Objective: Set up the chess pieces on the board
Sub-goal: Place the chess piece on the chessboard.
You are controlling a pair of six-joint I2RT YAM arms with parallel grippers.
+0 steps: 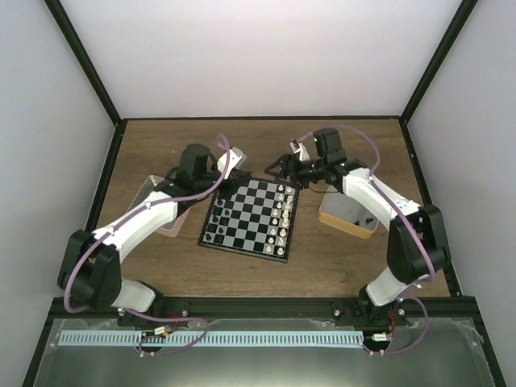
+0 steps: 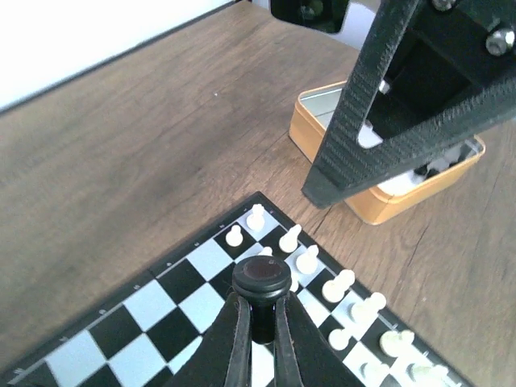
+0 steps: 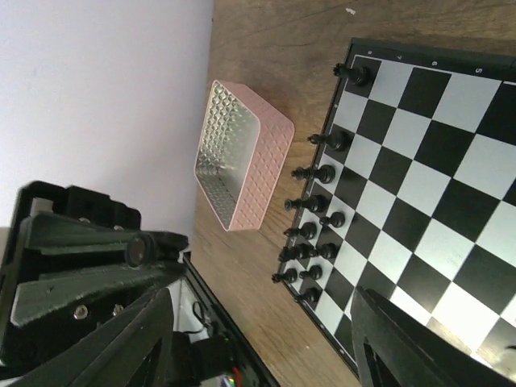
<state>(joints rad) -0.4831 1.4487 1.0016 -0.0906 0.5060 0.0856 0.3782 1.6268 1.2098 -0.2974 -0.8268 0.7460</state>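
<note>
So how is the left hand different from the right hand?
The left hand is shut tight on a black chess piece. The right hand is open wide, with nothing between its fingers. The left hand hangs over the board, while the right hand is at the board's far edge, on the side of the tan tray. Both hands are black and have two fingers.
</note>
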